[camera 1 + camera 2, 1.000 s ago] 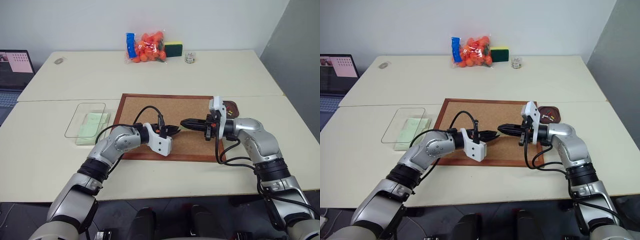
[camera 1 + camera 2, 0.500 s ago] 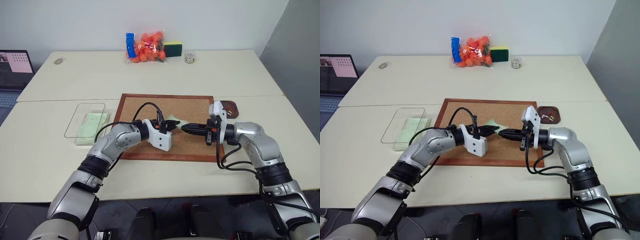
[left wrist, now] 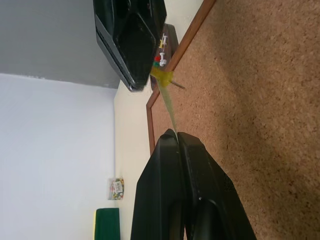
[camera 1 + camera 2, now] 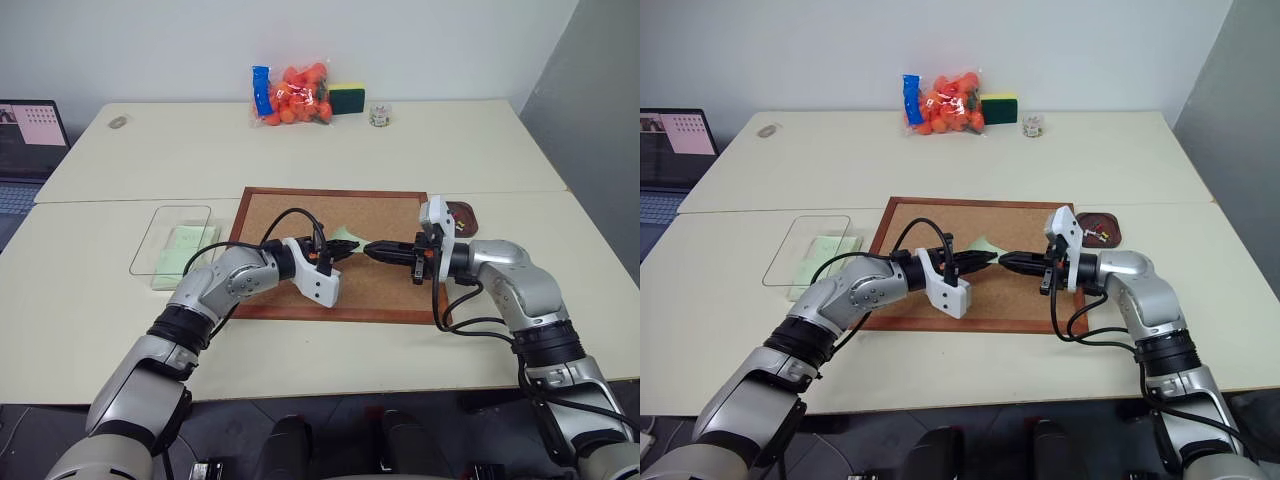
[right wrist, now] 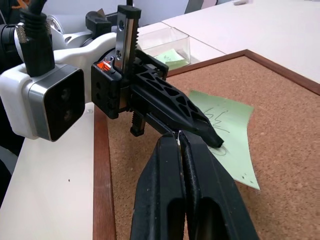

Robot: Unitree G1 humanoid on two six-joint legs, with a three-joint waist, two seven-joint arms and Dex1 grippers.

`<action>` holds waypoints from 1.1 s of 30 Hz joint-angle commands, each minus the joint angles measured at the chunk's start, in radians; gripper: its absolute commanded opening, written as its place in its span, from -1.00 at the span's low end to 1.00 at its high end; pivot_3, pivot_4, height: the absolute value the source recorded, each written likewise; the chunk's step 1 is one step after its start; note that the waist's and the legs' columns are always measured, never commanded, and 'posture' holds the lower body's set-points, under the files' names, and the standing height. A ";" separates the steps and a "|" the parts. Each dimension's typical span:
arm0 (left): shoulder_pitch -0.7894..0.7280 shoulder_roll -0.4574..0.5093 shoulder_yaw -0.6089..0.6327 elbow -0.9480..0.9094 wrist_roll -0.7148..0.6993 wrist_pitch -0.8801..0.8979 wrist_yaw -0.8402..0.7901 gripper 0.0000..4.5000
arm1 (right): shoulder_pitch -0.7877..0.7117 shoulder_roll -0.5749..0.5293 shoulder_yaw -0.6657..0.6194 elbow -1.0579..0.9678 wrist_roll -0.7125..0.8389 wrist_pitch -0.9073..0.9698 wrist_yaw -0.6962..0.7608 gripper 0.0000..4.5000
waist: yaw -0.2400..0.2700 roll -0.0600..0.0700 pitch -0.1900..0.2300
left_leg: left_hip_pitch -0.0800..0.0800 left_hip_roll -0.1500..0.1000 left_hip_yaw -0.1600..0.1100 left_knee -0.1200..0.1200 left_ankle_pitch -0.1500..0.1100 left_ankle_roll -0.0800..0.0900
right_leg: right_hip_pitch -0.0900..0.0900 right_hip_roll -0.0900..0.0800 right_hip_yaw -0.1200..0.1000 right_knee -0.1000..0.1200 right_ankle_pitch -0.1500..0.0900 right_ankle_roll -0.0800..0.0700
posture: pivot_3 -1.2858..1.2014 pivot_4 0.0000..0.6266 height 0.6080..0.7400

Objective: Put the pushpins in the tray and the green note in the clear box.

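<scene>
Lifted clear of the corkboard [image 4: 300,215] within the last second, the green note [image 4: 345,240] was held at board centre, the left gripper [image 4: 350,254] clamped on it, while a yellow pushpin [image 3: 162,76] was pinched in the closed right gripper [image 4: 371,250]; the tray [image 4: 466,214] lay at three o'clock, the clear box [image 4: 170,240] at nine, both still awaited.

corkboard [image 4: 300,215] rear: free | centre: both pincers tip-to-tip

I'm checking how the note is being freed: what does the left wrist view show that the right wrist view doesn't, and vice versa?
Left wrist view: a yellow pushpin at the right gripper tip, with the tray behind. Right wrist view: the green note with its written face, and the clear box. Both: that note pinched by the left gripper, over the corkboard.
</scene>
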 commanded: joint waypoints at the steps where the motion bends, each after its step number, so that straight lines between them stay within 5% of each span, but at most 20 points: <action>1: 0.018 0.014 0.045 -0.047 -0.046 0.044 0.018 -0.98 | -0.012 -0.028 -0.061 -0.046 0.030 0.012 -0.009 -1.00 | 0.000 0.000 0.000 | 0.000 0.000 0.000 0.000 0.000 0.000 | 0.000 0.000 0.000 0.000 0.000 0.000 | 0.03 -0.52 1.00; 9: 0.187 0.014 0.171 -0.302 -0.112 0.283 0.013 -0.98 | 0.067 -0.020 -0.130 -0.162 0.010 -0.011 -0.150 -1.00 | -0.002 0.000 0.000 | 0.000 0.001 0.000 -0.001 0.000 0.000 | 0.000 0.000 0.000 0.000 0.000 0.000 | 0.03 -0.52 1.00; 19: 0.387 -0.128 0.293 -0.676 -0.135 0.733 0.020 -0.98 | 0.143 0.019 -0.174 -0.269 -0.022 -0.044 -0.343 -1.00 | 0.000 0.000 0.000 | 0.001 0.001 0.000 0.000 0.000 0.000 | 0.001 0.000 0.000 0.001 0.000 0.001 | 0.03 -0.52 1.00; 26: 0.401 -0.325 0.245 -0.808 -0.475 0.951 -0.138 -0.98 | 0.102 0.017 -0.215 -0.004 -0.283 -0.172 -0.704 -1.00 | 0.006 0.000 0.000 | 0.000 0.001 0.001 0.002 0.000 0.000 | 0.001 -0.001 0.001 0.000 0.001 0.002 | 0.03 -0.52 1.00; 33: 0.357 -0.385 0.259 -0.832 -0.711 1.180 -0.217 -0.98 | 0.015 0.022 -0.220 0.229 -0.354 -0.237 -0.811 -1.00 | -0.008 0.000 0.000 | 0.003 0.002 0.004 0.000 0.000 0.000 | 0.001 0.002 0.004 0.000 0.001 0.001 | 0.03 -0.52 1.00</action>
